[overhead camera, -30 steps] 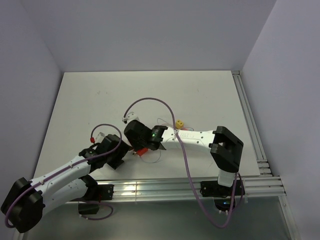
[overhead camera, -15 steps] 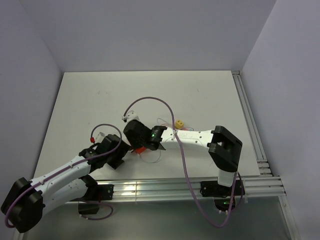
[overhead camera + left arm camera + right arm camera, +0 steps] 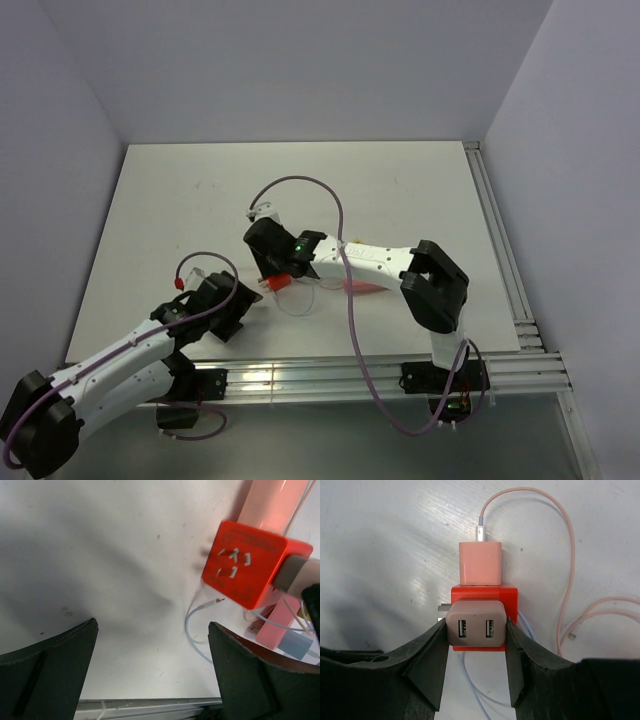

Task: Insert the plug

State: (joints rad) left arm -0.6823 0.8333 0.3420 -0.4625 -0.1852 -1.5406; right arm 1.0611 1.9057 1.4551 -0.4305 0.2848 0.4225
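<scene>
Two robot arms work over a white table (image 3: 180, 200). The right end effector (image 3: 475, 625) is closed on a grey plug (image 3: 475, 630) with two USB ports, one finger pressing each of its sides. The plug sits against the near face of a red socket cube (image 3: 245, 562), which is lifted clear of the table. A pink charger (image 3: 480, 562) sits on a side face of the cube, at a right angle to the plug. The plug points straight out from the right end effector. A bit of metal shows at the cube's left edge, and whether the plug is fully home cannot be told.

The left end effector (image 3: 152, 630) is spread wide and holds nothing. The cube lies ahead of it and off to its right, beyond its right finger and outside the gap. A free face with slots is turned toward it. A thin white cable (image 3: 187, 627) curls on the table between the fingers. The right arm is plainly the nearer one, since it carries all three pieces. Any final push would probably come from it, along the plug's axis.

Compared with a second ago, the right arm has swung the cube farther from the bases. The left arm has stayed about where it was, with a clear gap where the two end effectors nearly met. The left fingers have also opened slightly.
</scene>
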